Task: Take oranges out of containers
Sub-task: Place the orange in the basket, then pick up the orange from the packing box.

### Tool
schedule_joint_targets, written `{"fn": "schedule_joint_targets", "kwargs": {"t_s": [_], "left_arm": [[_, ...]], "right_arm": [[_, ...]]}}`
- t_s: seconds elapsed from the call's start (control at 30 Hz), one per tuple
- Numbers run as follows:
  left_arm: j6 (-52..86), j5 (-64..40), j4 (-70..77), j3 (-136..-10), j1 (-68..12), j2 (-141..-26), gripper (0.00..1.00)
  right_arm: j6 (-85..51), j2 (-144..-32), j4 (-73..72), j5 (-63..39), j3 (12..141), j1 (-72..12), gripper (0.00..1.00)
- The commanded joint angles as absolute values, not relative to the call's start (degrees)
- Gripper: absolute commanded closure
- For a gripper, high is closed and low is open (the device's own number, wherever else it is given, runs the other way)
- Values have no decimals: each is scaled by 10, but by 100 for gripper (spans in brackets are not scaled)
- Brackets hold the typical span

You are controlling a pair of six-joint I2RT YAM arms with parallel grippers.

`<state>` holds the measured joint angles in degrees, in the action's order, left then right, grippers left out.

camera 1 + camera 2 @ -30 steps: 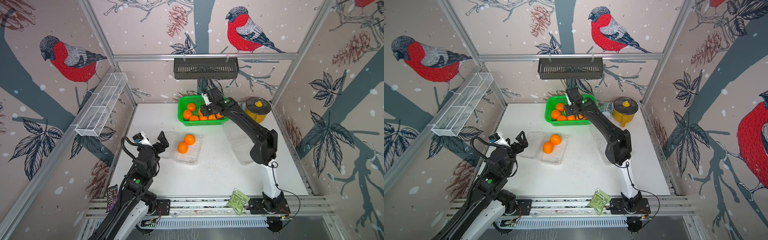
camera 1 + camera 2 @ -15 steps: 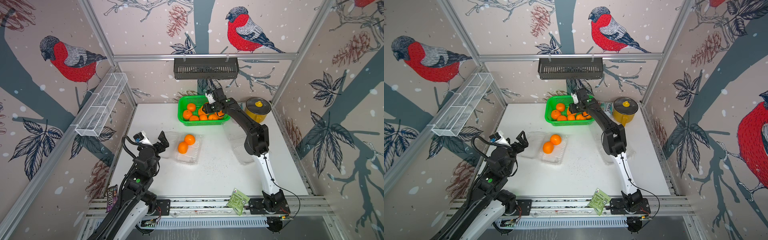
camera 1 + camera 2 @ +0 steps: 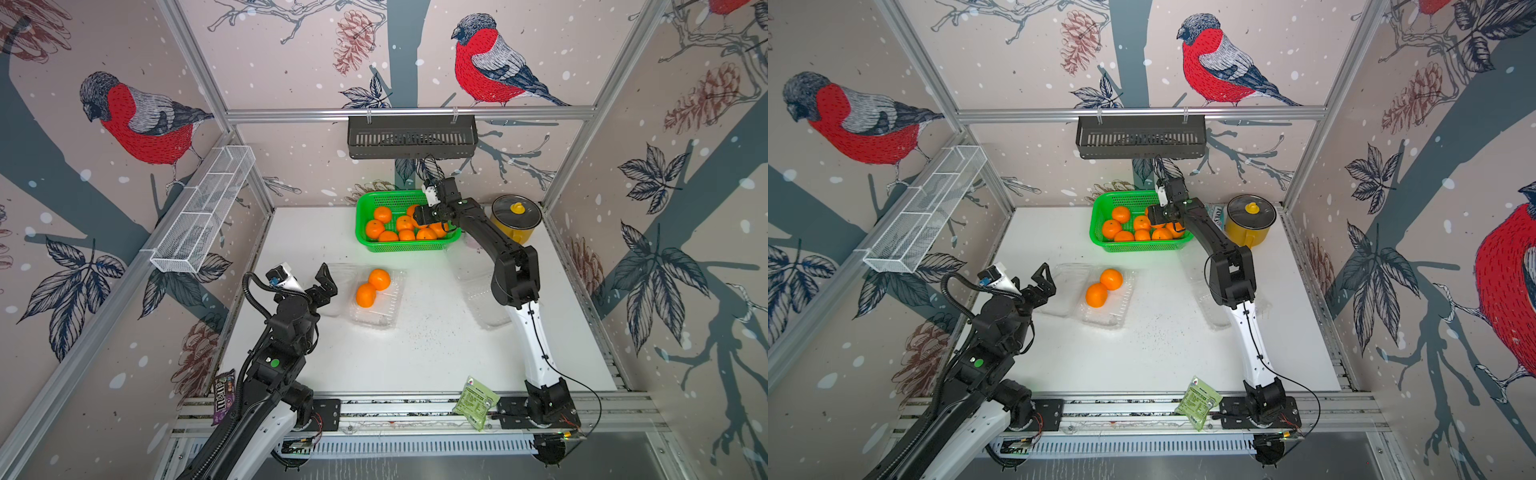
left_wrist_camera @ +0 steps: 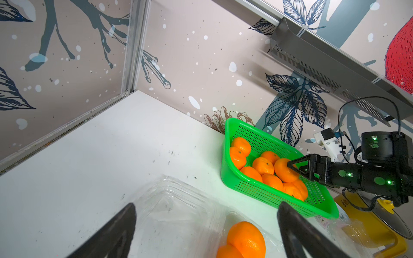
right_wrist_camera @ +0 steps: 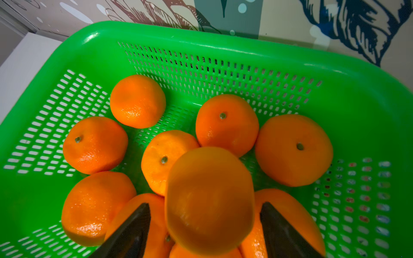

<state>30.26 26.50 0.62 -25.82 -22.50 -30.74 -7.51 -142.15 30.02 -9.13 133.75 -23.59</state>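
1. At the right gripper (image 5: 205,203): black fingers (image 5: 134,232) parted, clamped on nothing.
2. Between those fingers: one orange (image 5: 210,201), blurred, with a thin gap showing on either side and neither finger touching it.
3. Beneath and beyond the right fingertips: the green basket (image 5: 201,33), with more oranges (image 5: 226,125) lying on its perforated floor, several packed close under the one between the fingers.
4. At the left gripper (image 4: 206,205): fingers (image 4: 116,230) spread wide, nothing between them.
5. Just below and ahead of the left fingertips: an open clear container (image 4: 178,201), lid lying flat beside its tray.
6. In that tray, below and beyond the left fingers: a pair of oranges (image 3: 379,279), touching each other, seen in both top views.
7. Behind the right fingers, back along the arm near its elbow: a second clear container (image 3: 469,286) on the white table (image 3: 415,365), well apart from either gripper's fingertips.
8. Beside the right arm, off to the side of its fingers: a yellow pot (image 3: 515,216) with its lid on.
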Motion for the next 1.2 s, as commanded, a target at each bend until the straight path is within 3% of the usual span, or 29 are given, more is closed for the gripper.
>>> {"fn": "schedule_joint_targets", "kwargs": {"t_s": [0.0, 0.13, 0.27, 0.7, 0.8, 0.97, 1.17], "left_arm": [[315, 258, 4, -261, -224, -308, 3], [321, 271, -16, -269, -224, -308, 2], [329, 297, -40, -277, -225, -305, 2], [347, 243, -1, -263, -224, -345, 2], [350, 235, 3, -259, -224, -346, 2], [355, 235, -3, -253, -225, -332, 2], [365, 282, -1, -218, -225, -289, 3]], "right_arm": [[-64, -1419, 290, -76, 1337, -237, 12], [-42, -1415, 322, -54, 1365, -246, 2], [-21, -1395, 364, 3, 1379, -260, 1], [-109, -1149, 309, 87, 1095, -352, 1], [-138, -1106, 282, 51, 1030, -378, 0], [-237, -1065, 230, -15, 941, -437, 0], [-367, -1081, 149, 4, 876, -541, 2]]}}
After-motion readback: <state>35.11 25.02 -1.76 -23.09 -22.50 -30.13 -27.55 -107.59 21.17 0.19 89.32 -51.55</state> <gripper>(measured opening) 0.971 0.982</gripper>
